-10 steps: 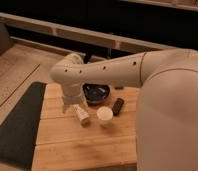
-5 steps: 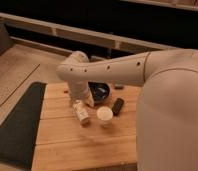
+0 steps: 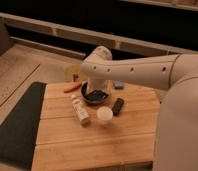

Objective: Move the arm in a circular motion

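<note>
Up front, the pale slatted wooden table (image 3: 97, 145), with a dark flat mat (image 3: 14, 127) along its left edge. Moving in: a white plastic bottle (image 3: 80, 110) lying on its side, a small round white cup (image 3: 105, 114) just beside it, and a black oblong block (image 3: 118, 106) near the cup's right. Behind them sits a dark round bowl (image 3: 88, 97), and there's the gripper (image 3: 96, 91), hanging well above that bowl; spread or pressed together, I cannot tell. An orange stick-shaped item (image 3: 73, 87) lies left of the bowl. Above it all, the glossy cream-white arm (image 3: 137, 72) reaches in from the right, its elbow bent over the table's far edge.
</note>
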`<move>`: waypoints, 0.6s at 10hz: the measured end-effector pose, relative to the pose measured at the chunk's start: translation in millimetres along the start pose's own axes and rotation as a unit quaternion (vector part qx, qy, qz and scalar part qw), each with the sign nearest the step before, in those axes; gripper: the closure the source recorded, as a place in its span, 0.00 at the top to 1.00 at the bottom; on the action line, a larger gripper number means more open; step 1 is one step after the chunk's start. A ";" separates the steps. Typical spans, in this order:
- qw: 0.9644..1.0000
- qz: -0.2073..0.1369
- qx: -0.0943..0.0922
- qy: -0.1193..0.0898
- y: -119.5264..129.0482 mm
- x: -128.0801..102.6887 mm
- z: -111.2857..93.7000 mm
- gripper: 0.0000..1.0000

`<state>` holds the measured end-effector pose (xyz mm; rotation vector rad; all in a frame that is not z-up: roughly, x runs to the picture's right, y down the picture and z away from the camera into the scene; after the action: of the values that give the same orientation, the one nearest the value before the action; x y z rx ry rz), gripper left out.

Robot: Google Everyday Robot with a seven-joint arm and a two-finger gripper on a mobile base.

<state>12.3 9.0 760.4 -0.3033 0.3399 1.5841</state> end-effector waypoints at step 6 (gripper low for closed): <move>0.993 0.089 0.074 -0.002 -85.7 -14.7 12.5 0.65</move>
<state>98.7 3.2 775.1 -0.1580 0.4888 1.7228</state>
